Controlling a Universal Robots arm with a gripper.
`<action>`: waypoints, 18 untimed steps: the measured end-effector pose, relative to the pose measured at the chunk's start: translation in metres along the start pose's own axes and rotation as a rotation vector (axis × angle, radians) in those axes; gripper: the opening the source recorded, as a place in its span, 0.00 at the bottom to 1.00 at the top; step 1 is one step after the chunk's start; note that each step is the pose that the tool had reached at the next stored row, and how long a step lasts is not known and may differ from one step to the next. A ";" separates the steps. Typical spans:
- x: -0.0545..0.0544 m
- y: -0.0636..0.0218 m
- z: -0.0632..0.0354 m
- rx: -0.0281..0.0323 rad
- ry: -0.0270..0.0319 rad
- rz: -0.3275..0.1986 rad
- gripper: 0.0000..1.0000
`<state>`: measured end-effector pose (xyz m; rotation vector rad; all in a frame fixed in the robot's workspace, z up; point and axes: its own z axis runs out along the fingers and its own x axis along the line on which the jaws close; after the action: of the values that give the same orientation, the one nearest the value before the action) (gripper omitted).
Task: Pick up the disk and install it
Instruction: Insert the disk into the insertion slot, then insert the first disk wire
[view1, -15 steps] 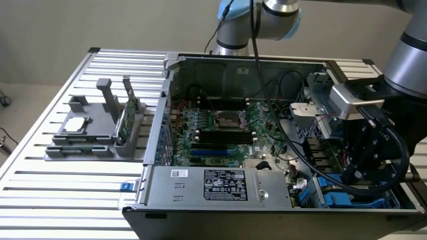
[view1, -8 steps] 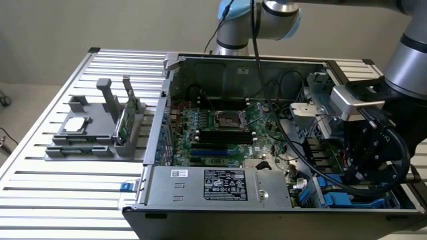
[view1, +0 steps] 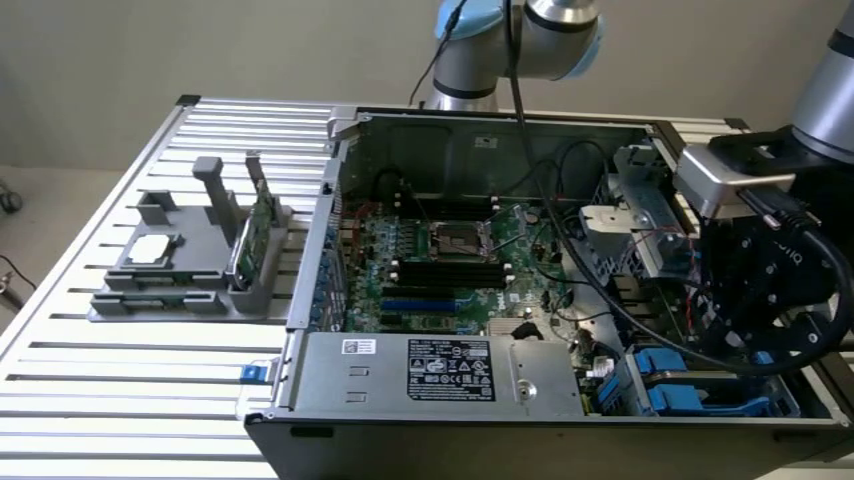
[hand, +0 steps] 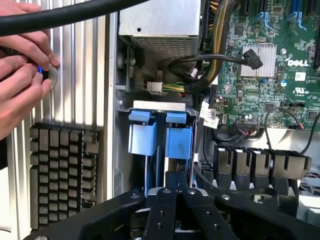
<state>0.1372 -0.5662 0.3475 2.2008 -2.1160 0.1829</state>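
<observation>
The disk sits in the drive bay at the case's corner, edge-on. Its blue carrier frame (hand: 160, 135) shows two blue tabs under a pale silver strip. In the exterior view the same blue carrier (view1: 674, 372) lies at the case's lower right, under the arm's black wrist (view1: 767, 290). My gripper (hand: 175, 177) hangs right over the bay, and its black fingers (hand: 167, 200) converge to a shut tip beside the blue tabs. Whether the tip pinches the carrier is hidden.
A person's hands (hand: 22, 75) rest on the slatted table beside the case. The power supply (view1: 441, 370), the motherboard (view1: 447, 255) and loose cables (hand: 215, 70) crowd the bay. A grey fixture (view1: 187, 280) holds a CPU chip (view1: 150, 250) and a green card (view1: 254, 235).
</observation>
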 end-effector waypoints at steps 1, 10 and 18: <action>0.000 -0.0001 -0.0018 0.0001 -0.0004 0.000 0.11; 0.001 -0.0001 -0.0042 0.0001 0.0000 0.000 0.11; 0.001 -0.0001 -0.0042 0.0001 0.0000 0.000 0.11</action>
<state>0.1372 -0.5662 0.3517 2.2009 -2.1159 0.1831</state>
